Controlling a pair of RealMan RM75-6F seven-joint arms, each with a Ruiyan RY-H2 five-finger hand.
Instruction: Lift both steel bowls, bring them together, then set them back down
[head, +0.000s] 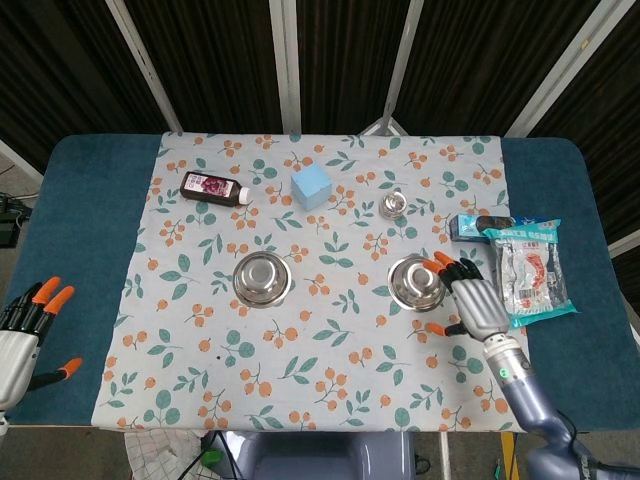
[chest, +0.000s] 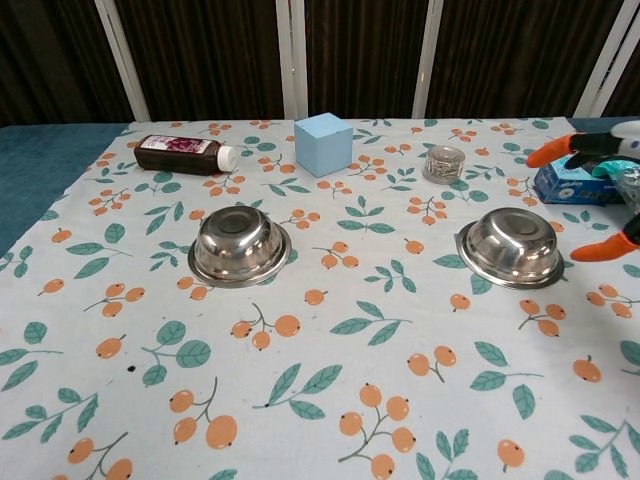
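Note:
Two steel bowls sit upside down on the patterned cloth. The left bowl (head: 262, 277) (chest: 239, 246) stands alone near the cloth's middle left. The right bowl (head: 416, 283) (chest: 511, 247) has my right hand (head: 472, 303) (chest: 600, 190) just to its right, fingers spread and holding nothing, a small gap from the rim. My left hand (head: 25, 335) hangs open off the table's left edge, far from the left bowl, and shows only in the head view.
A dark bottle (head: 214, 187) lies at the back left, a light blue cube (head: 311, 185) and a small jar (head: 394, 205) stand behind the bowls. A blue box (head: 468, 227) and a snack packet (head: 531, 270) lie right of the right hand.

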